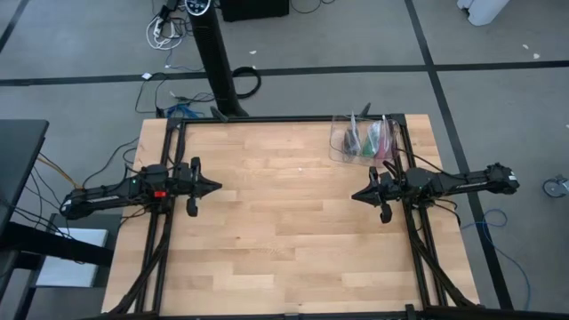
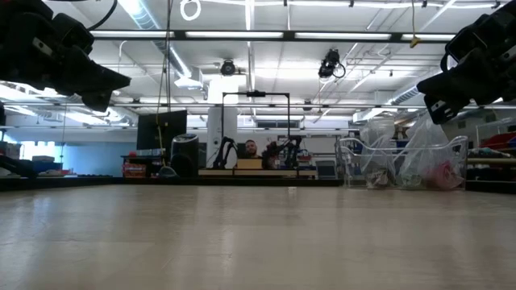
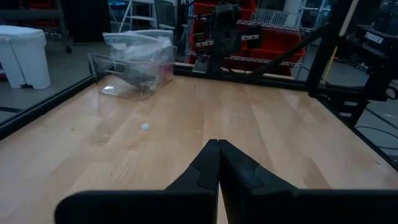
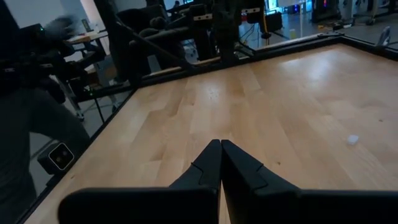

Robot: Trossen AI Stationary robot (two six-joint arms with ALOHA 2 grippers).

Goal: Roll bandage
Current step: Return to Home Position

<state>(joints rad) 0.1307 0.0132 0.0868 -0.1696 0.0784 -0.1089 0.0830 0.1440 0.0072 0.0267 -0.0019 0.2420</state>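
the job looks finished bar parking the arms. the left tool [image 1: 214,187] hangs over the left side of the worktop [image 1: 284,249] and the right tool [image 1: 356,195] over the right side, tips pointing at each other, well apart. each wrist view shows its own two fingers pressed flat together with nothing between them, so both are closed and empty.

the bandage [image 3: 133,76] is not out on the worktop. a dark shape, which i take for it, lies among clear bags inside the bin [image 1: 335,140], which stands at the worktop's corner on the right arm's side, near that arm. how tightly it is rolled cannot be told through the plastic. between the arms the worktop carries only a small white speck [image 3: 145,126].

as i judge it, rolling, bagging and stowing are done. what is left is for both arms to settle at rest.
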